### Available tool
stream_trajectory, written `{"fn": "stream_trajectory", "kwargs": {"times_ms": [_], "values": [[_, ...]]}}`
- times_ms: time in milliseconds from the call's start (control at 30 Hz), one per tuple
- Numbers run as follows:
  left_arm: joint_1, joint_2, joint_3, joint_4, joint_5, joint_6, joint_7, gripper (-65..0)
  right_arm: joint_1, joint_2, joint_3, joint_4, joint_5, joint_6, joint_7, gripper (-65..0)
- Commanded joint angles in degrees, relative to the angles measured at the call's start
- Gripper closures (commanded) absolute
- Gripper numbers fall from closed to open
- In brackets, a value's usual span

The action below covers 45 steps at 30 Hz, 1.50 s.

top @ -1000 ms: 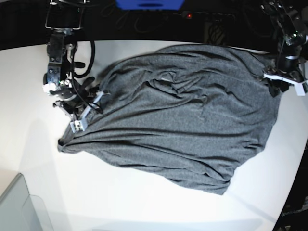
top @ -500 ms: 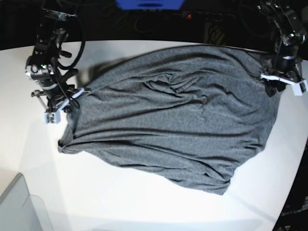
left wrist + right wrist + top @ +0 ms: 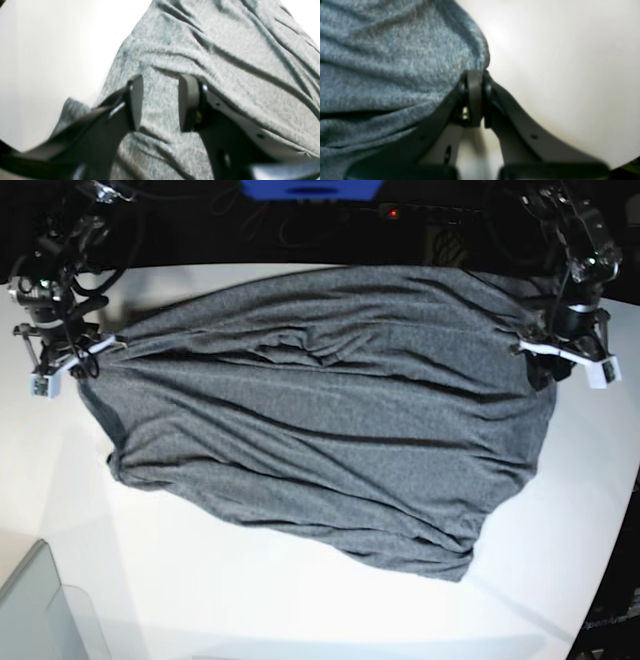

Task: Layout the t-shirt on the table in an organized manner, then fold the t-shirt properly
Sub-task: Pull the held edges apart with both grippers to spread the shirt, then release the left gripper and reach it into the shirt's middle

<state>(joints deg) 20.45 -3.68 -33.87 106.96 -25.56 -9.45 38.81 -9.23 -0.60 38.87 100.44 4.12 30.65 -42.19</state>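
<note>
Where right claw pinches, t-shirt (image 3: 320, 410) across table (image 3: 200, 600).

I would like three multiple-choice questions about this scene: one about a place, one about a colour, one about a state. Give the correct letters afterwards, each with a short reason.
1. Where does the right gripper hold the t-shirt?
A. at its edge on the base view's left
B. in its middle
C. at the edge nearest the camera

2. What colour is the t-shirt?
A. red
B. heather grey
C. white

3. In what state is the t-shirt on the table?
A. folded into a neat square
B. rolled into a ball
C. spread out but wrinkled

Answers:
1. A: the base view shows that gripper at the cloth's left edge, and the right wrist view shows its jaws shut on fabric.
2. B: every view shows grey knit.
3. C: the cloth lies wide with many creases and no fold.
</note>
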Motion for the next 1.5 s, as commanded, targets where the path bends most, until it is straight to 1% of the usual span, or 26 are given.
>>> {"fn": "stream_trajectory", "kwargs": {"times_ms": [0, 67, 233, 300, 367, 433, 567, 633, 667, 767, 800, 867, 900, 967, 1067, 1167, 1300, 1333, 1367, 1467], "values": [[-0.3, -0.4, 0.3, 0.9, -0.3, -0.3, -1.3, -23.1, 0.7, 0.7, 0.4, 0.8, 0.4, 1.1, 1.3, 0.0], [-0.3, -0.5, 1.2, 0.9, -0.2, -0.3, -1.3, -23.1, 1.5, 1.0, 0.6, -0.7, 0.3, 1.2, 1.3, 0.0], [0.0, -0.8, 2.3, 0.9, -0.2, -0.3, -1.3, -23.3, 2.6, 2.9, 0.6, -6.7, 0.1, 1.2, 1.3, 0.0], [0.1, -0.8, 2.3, 0.9, -0.2, -0.3, -1.2, -23.4, 2.6, 4.0, 0.6, -7.5, 0.3, 1.2, 1.3, 0.0], [0.1, -0.8, 2.1, 0.9, -0.2, -0.3, -1.2, -23.4, 2.6, 4.1, 0.6, -7.3, 0.3, 1.3, 1.3, -0.8], [0.2, -0.8, 2.0, 0.9, -0.2, -0.3, -1.2, -23.4, 2.4, 4.1, 0.6, -7.2, 0.3, 1.4, 1.3, -6.5], [-0.3, -0.8, 2.0, 0.9, -0.2, -0.3, -1.2, -23.5, 2.2, 4.1, 0.6, -7.1, 0.4, 1.5, 1.3, -23.8], [-1.2, -1.6, 2.3, 1.0, -0.2, -0.3, -1.2, -23.5, 2.1, 4.0, 1.3, -6.6, 0.4, 1.5, 1.3, -28.4], [-1.7, -2.5, 2.4, 1.0, -0.2, -0.3, -1.2, -23.5, 2.1, 3.7, 2.5, -5.8, 0.4, 1.5, 1.3, -29.1], [-3.8, -3.7, 2.4, 0.9, -0.5, -0.3, 0.0, -24.3, 2.5, 1.8, 6.3, -2.6, 0.4, 1.7, 1.3, -29.1], [-4.7, -3.9, 2.4, 0.9, -0.5, -0.3, 1.1, -26.7, 2.5, 1.6, 6.6, -1.5, 0.4, 2.6, 1.3, -29.1], [-7.1, -3.9, 1.9, 0.9, -0.2, -0.3, 3.9, -33.6, 2.5, 1.4, 6.2, 0.3, 0.4, 4.4, 1.3, -29.1], [-8.4, -3.9, 1.9, 0.8, -0.2, -0.3, 5.3, -37.2, 2.5, 1.4, 5.6, 1.0, 0.4, 4.5, 1.3, -29.1], [-10.1, -4.0, 2.4, 0.3, -0.2, -0.3, 7.0, -41.4, 2.5, 1.4, 3.8, 1.2, 0.4, 4.5, 1.3, -29.1], [-13.5, -4.0, 2.4, -2.4, -0.2, -0.3, 7.5, -41.6, 2.2, 1.4, 0.3, 1.2, 0.4, 4.5, 1.1, -29.1], [-18.4, -4.0, 2.4, -8.7, -0.2, -0.3, 7.5, -41.6, 2.0, 1.3, -3.8, 1.1, 0.1, 4.5, 1.1, -29.1], [-25.3, -4.0, 2.7, -17.9, -0.1, -0.2, 7.6, -41.7, 1.6, 0.4, -8.1, 1.1, 0.0, 4.5, 1.1, -29.1], [-27.0, -4.0, 4.0, -20.2, -0.1, -0.2, 7.5, -41.7, 1.6, 0.4, -9.4, 1.1, 0.0, 4.5, 1.2, -29.1], [-28.5, -4.9, 6.0, -22.4, 0.5, -0.2, 7.4, -41.7, 1.6, 0.4, -10.7, 1.1, 0.0, 4.5, 1.2, -29.1], [-33.4, -6.0, 14.6, -28.8, 5.3, 0.3, 6.7, -41.7, 1.6, 0.4, -13.6, 1.0, 0.0, 4.5, 1.2, -29.1]]}}
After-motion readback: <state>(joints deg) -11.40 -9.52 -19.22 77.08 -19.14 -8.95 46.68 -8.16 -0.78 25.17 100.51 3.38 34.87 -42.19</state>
